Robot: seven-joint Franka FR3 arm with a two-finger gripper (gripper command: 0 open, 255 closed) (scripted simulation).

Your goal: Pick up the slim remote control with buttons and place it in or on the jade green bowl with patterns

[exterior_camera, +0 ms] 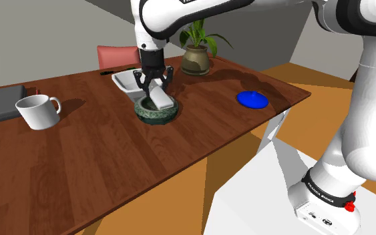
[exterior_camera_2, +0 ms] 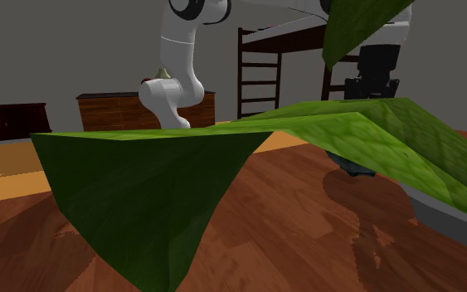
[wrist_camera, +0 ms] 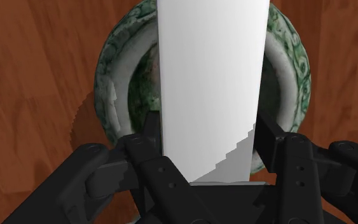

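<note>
The remote [wrist_camera: 209, 83] is drawn as a plain white slim slab, and my gripper [wrist_camera: 206, 143] is shut on it, a black finger pressing each long side. It hangs tilted just above the green patterned bowl [wrist_camera: 107, 83], whose pale inside shows on both sides of the slab. In the shoulder view the gripper [exterior_camera: 151, 85] points down over the bowl [exterior_camera: 154, 113] at mid table, and the remote [exterior_camera: 161, 100] has its lower end at the bowl's rim. I cannot tell whether the two touch.
On the wooden table [exterior_camera: 99, 173] stand a white mug [exterior_camera: 38, 111], a white rectangular dish [exterior_camera: 126, 81] behind the bowl, a potted plant [exterior_camera: 198, 52] and a blue disc [exterior_camera: 253, 99]. Large green leaves [exterior_camera_2: 157, 182] block much of the second exterior view.
</note>
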